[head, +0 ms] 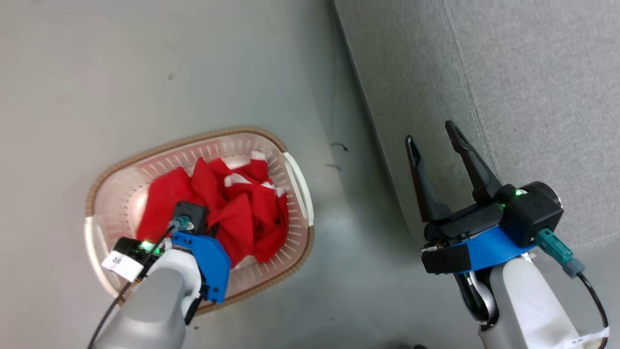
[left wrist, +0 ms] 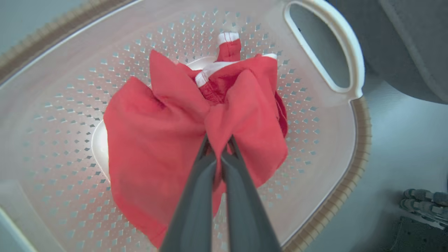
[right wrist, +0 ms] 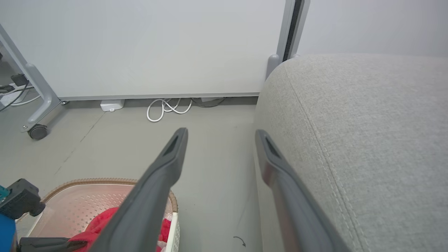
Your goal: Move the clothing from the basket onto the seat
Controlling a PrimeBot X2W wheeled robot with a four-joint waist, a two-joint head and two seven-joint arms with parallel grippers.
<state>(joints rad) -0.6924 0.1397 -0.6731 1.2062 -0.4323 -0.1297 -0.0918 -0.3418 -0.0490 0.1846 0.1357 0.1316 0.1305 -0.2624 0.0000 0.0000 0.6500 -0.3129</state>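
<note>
The clothing (head: 232, 213) is bright red fabric with white trim, piled in the cream perforated basket (head: 111, 194) on the floor at lower left. My left arm reaches down into the basket. In the left wrist view, my left gripper (left wrist: 218, 141) is shut on a bunched fold of the clothing (left wrist: 157, 140), which is still down inside the basket. My right gripper (head: 431, 133) stands open with nothing between its fingers, over the front edge of the grey seat (head: 533, 97). The right wrist view has the right gripper (right wrist: 220, 136), the seat (right wrist: 350, 140) and the basket (right wrist: 87, 196).
Bare grey floor (head: 348, 218) separates the basket from the seat. The basket's white handle (left wrist: 329, 49) faces the seat. White cables (right wrist: 168, 108) lie by the far wall, and a wheeled stand leg (right wrist: 38, 131) is at the left. A dark object (left wrist: 423, 203) sits on the floor.
</note>
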